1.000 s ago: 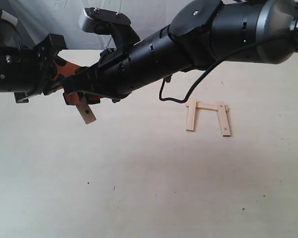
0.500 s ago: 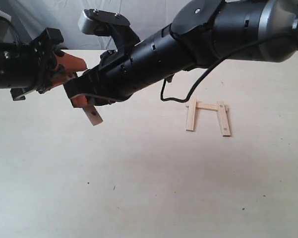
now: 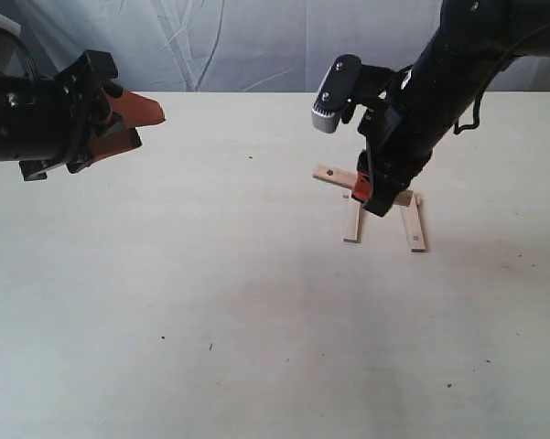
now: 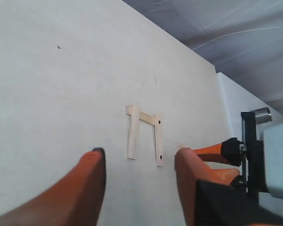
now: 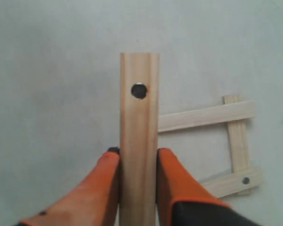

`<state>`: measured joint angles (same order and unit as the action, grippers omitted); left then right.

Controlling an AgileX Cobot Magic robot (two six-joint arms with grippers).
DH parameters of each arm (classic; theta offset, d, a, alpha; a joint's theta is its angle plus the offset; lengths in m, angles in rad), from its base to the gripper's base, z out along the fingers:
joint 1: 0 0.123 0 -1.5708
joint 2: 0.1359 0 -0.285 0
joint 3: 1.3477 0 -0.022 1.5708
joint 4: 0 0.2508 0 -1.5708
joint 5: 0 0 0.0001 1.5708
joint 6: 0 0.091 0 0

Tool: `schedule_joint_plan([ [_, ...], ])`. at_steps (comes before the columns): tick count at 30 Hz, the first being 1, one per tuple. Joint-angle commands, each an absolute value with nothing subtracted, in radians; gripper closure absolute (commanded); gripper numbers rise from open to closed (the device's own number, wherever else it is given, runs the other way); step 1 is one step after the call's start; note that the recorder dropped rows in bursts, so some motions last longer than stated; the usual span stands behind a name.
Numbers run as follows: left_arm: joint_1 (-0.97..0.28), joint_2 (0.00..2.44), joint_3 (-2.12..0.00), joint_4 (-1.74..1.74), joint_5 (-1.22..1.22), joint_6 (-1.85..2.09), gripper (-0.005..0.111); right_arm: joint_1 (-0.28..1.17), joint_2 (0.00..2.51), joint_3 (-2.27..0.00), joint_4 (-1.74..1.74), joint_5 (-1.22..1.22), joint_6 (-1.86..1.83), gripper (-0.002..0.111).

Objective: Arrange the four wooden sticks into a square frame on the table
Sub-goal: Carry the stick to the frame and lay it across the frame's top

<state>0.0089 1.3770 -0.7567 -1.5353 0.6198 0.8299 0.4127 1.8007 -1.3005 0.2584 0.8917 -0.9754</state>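
Observation:
Three wooden sticks [image 3: 351, 219] lie on the table [image 3: 210, 302] as a frame with its near side unclosed: two legs and a far crossbar [image 5: 205, 116]. My right gripper [image 3: 368, 190] hangs well above that crossbar, shut on the fourth stick [image 5: 139, 117]. The fourth stick's dotted end [image 3: 328, 172] juts out to the left, and the right wrist view shows its dark dot. My left gripper [image 3: 137, 123] hovers at the far left, well away from the sticks. It is open with nothing between its orange fingers [image 4: 92, 179]. The left wrist view shows the three laid sticks [image 4: 133, 132] ahead.
A pale curtain [image 3: 256, 46] hangs behind the table's far edge. The right arm's black body [image 3: 458, 82] reaches down from the upper right over the sticks. Tiny dark specks [image 3: 210, 347] dot the near table surface.
The right arm has swung from the left side across to the right, carrying the stick to above the three laid sticks. The left gripper has stayed about where it was.

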Motion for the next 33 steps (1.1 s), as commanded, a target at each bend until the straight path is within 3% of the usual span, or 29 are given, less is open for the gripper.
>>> schedule_joint_plan([
  [1, 0.007, 1.372, -0.761, -1.54, 0.628, 0.847, 0.061, 0.407, 1.871, -1.301, 0.181, 0.851, -1.065, 0.109],
  [23, 0.007, 1.372, -0.761, -1.561, 0.628, 0.873, 0.061, 0.407, 2.037, -1.301, 0.02, 0.756, -1.009, 0.109],
  [33, 0.007, 1.372, -0.761, -1.561, 0.628, 0.873, 0.061, 0.327, 2.037, -1.301, 0.139, 0.777, -1.025, 0.109],
])
